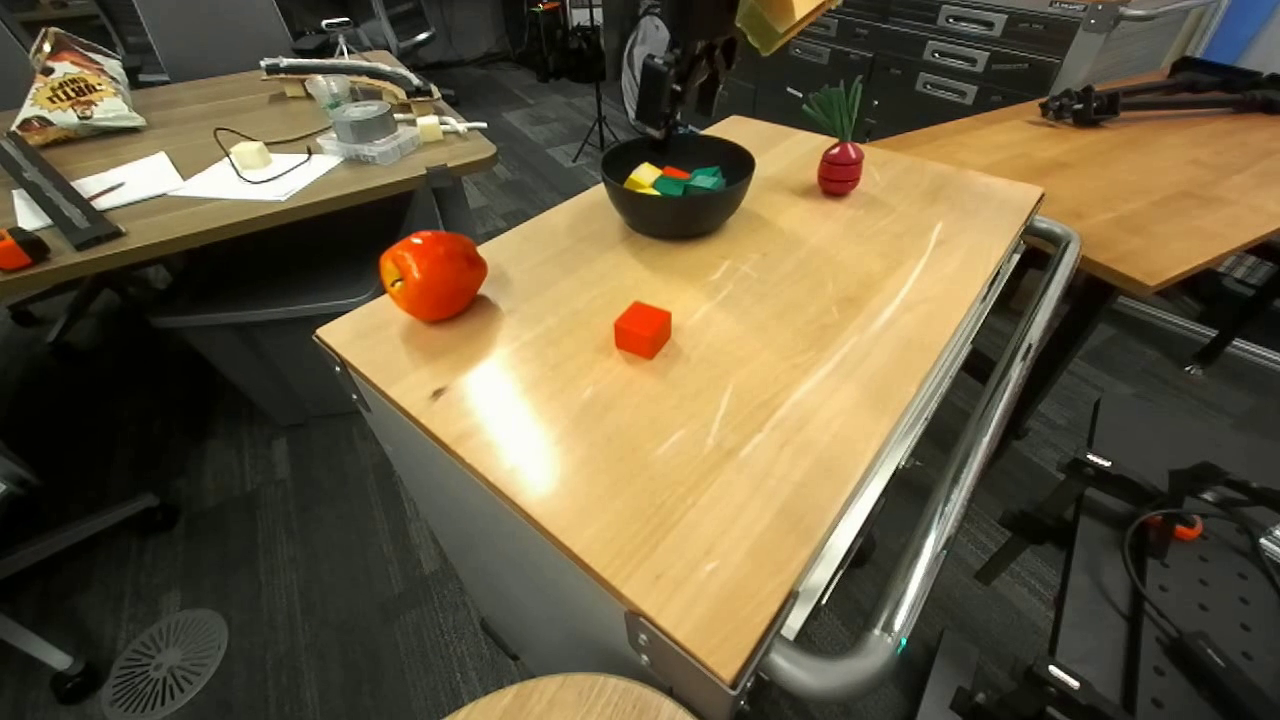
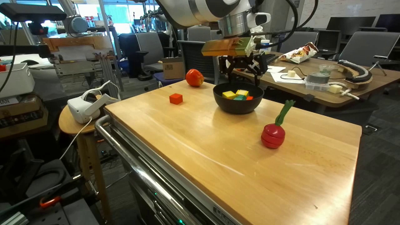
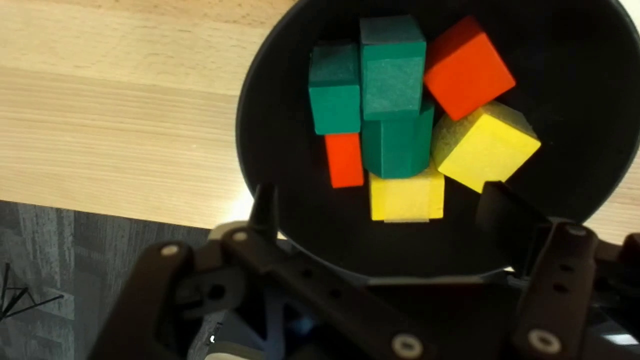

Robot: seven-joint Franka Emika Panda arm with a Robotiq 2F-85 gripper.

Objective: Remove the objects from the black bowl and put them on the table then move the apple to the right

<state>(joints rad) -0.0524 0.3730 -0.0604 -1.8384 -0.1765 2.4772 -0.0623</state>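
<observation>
Tool: hanging point-down over the black bowl, jaws standing wide apart, released. In the wrist view its fingers are overlapping the lower part of the bowl; whether either is touching the rim, cannot tell.

Bowl: standing upright on the table, between the apple and a small dark red fruit. Contents, per wrist view: green blocks clustering to one side, two red blocks showing, two yellow blocks showing. A green piece is partly covering one of the yellow ones.

Apple: lying on its side near the table's edge, well apart from the bowl.

Dark red fruit: standing with its green top pointing up, a line running round its body.

A lone red cube is resting on the tabletop, apart from the bowl and sitting closer to the metal rail than the apple is.

Surroundings: a white headset is resting on a round stool beside the table.
</observation>
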